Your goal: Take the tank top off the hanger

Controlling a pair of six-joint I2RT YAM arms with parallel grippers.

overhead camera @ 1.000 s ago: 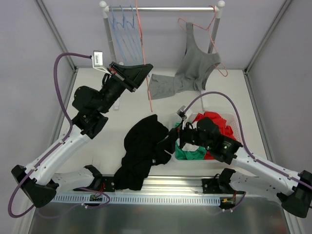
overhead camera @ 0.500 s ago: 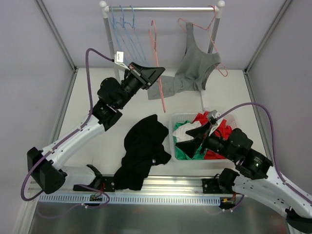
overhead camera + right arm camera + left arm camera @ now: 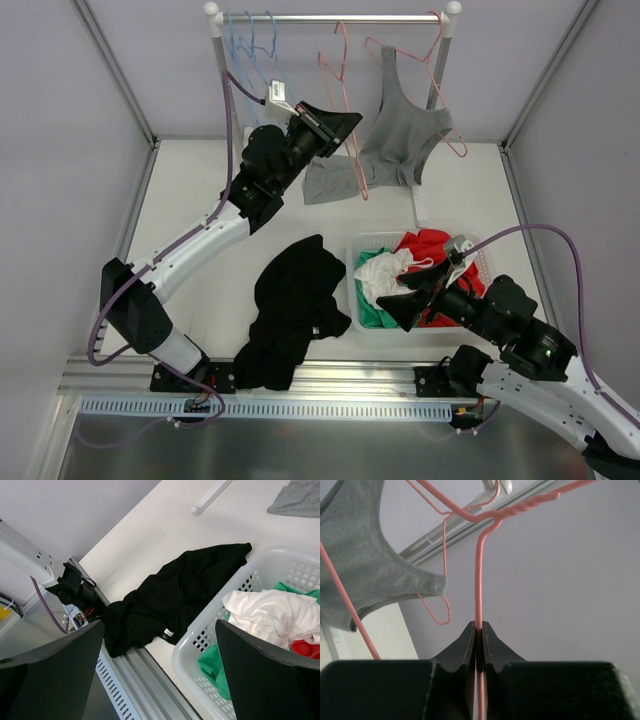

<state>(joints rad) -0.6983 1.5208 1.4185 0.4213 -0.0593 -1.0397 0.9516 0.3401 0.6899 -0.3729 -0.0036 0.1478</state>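
L claw [image 3: 478, 626] pinches pink hanger [image 3: 479, 580] wire tight, 12 o'clock. R claw [image 3: 160, 625] spread wide, holding nothing (above basket [image 3: 200, 635], 4 o'clock); black tank top [image 3: 295, 300] on bench [image 3: 170, 180].

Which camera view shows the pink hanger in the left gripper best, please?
The top external view is best: it shows the pink hanger nearly whole, from its hook to its lower end. The left wrist view shows only part of its wire, close up, pinched in the left gripper. The right wrist view shows none of it.
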